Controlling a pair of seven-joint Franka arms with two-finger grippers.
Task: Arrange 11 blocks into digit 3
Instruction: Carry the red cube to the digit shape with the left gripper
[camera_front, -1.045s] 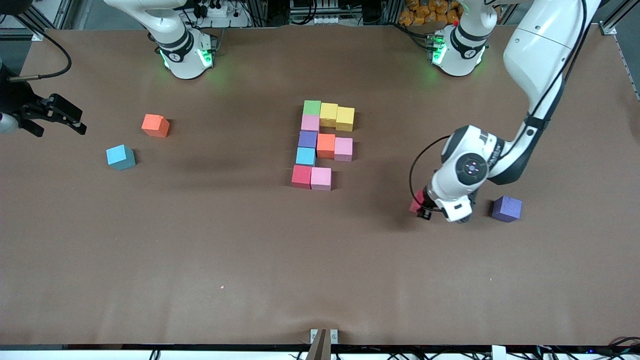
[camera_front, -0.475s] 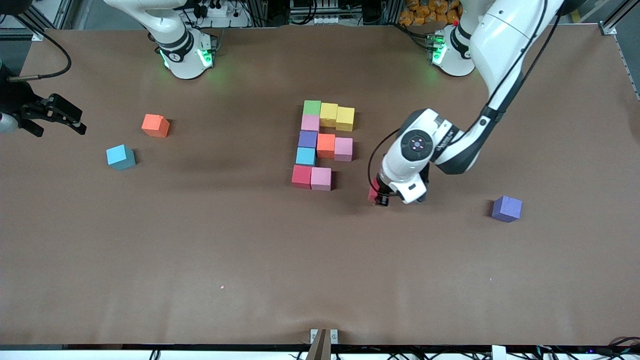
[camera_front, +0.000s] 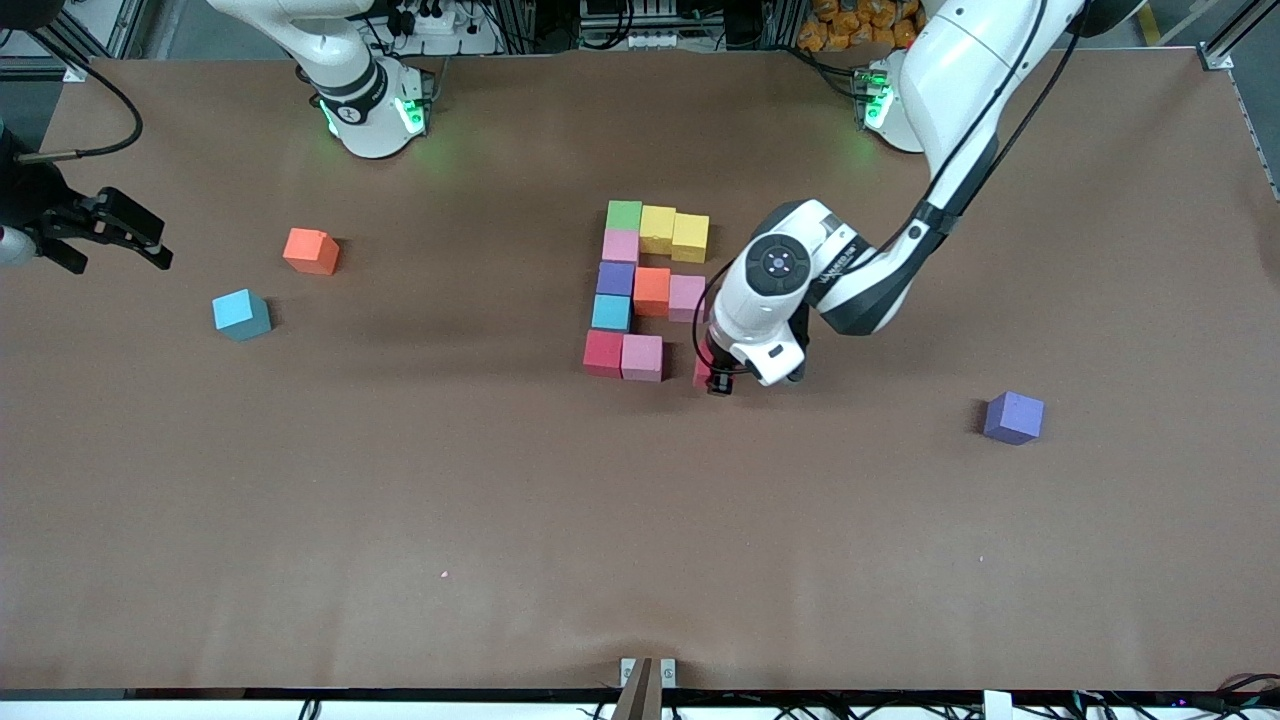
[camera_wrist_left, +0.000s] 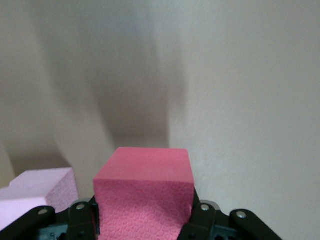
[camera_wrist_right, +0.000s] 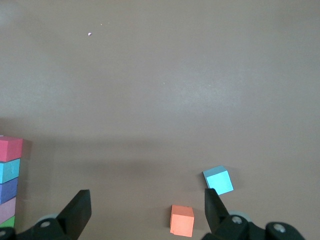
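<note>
My left gripper (camera_front: 717, 382) is shut on a red block (camera_front: 702, 371), and in the left wrist view that red block (camera_wrist_left: 143, 192) fills the gap between the jaws. It hangs over the table right beside the pink block (camera_front: 641, 357) that ends the bar nearest the front camera; a pink block (camera_wrist_left: 37, 192) shows close by. The partial digit 3 (camera_front: 640, 290) is made of touching blocks, from a green block (camera_front: 624, 214) down to a red block (camera_front: 603, 352). My right gripper (camera_front: 110, 235) waits open at the right arm's end of the table.
Loose blocks lie apart from the figure. An orange block (camera_front: 311, 251) and a cyan block (camera_front: 241, 314) sit toward the right arm's end, below my right gripper (camera_wrist_right: 145, 210). A purple block (camera_front: 1013, 417) sits toward the left arm's end.
My left gripper has carried the red block from beside the loose purple block across to the figure's nearest bar. The right arm has not moved.
</note>
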